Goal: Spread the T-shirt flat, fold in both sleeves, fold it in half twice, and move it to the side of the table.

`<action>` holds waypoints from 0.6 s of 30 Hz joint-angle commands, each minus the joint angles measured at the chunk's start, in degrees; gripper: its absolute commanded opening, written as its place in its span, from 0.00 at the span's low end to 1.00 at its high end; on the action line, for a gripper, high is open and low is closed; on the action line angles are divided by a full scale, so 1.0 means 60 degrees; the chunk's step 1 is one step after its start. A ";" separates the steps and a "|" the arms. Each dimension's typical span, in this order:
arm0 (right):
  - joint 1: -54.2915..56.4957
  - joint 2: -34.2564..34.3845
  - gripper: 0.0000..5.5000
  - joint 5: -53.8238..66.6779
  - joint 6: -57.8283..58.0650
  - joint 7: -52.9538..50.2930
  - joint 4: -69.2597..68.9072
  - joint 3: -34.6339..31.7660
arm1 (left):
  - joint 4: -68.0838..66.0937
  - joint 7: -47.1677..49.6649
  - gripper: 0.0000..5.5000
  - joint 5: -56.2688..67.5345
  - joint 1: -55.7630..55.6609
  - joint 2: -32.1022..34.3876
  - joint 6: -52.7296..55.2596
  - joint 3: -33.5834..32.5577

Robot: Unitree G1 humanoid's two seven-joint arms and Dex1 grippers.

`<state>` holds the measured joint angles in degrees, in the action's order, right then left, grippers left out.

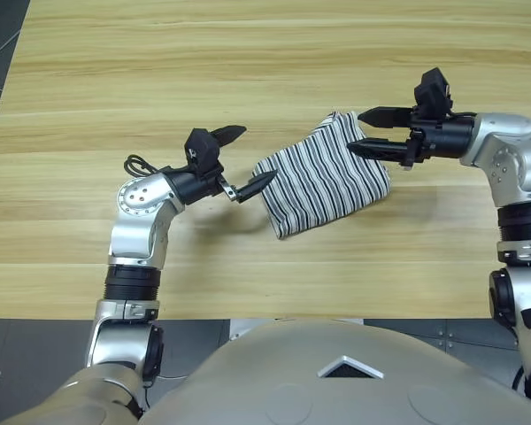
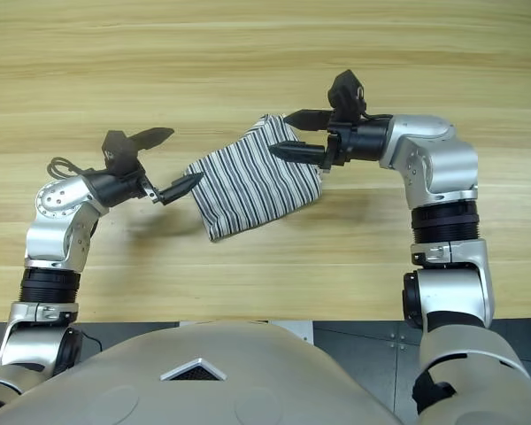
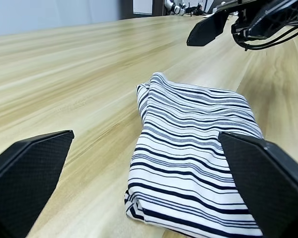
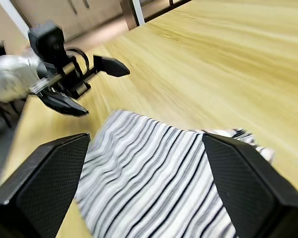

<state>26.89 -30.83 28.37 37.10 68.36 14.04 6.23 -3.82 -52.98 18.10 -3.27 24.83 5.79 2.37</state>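
The striped T-shirt (image 1: pixel 323 177) lies folded into a small slanted rectangle on the wooden table (image 1: pixel 248 53). My left gripper (image 1: pixel 252 159) hangs open just off its left edge, one fingertip (image 1: pixel 264 181) close to the fabric. At the shirt's far right corner my right gripper (image 1: pixel 365 131) stands open, its lower finger over the cloth. The left wrist view looks along the folded T-shirt (image 3: pixel 193 153) between its own dark fingers (image 3: pixel 27 171), with the right gripper (image 3: pixel 208 27) beyond. The right wrist view has the T-shirt (image 4: pixel 159 183) under its fingers (image 4: pixel 47 183), the left gripper (image 4: pixel 84 84) farther off.
Bare wood spreads all round the shirt, with wide free room toward the far edge and both sides. The table's left edge (image 1: pixel 4 80) meets dark floor with cables. The near edge (image 1: pixel 274 314) runs just in front of my body.
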 commanded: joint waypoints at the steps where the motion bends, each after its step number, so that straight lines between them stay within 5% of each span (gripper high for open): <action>1: 0.0321 0.0294 0.76 -0.0256 0.0100 -0.0683 -0.0300 0.0020 | 0.0555 0.0182 1.00 0.0183 0.0258 0.0164 0.0102 -0.0286; 10: -0.1165 0.1844 0.76 -0.2724 -0.2019 -0.2820 -0.1488 0.2340 | 0.2415 0.1642 1.00 0.2355 0.0316 -0.0275 0.0890 -0.2286; 18: -0.0272 0.2061 0.76 -0.5430 -0.3366 -0.5577 0.3117 0.2906 | 0.2774 0.3792 1.00 0.2439 0.0041 -0.0622 0.1150 -0.3213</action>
<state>24.40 -16.55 0.57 14.80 39.20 22.68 24.59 10.71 -31.78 31.54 -2.49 21.10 11.20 -15.82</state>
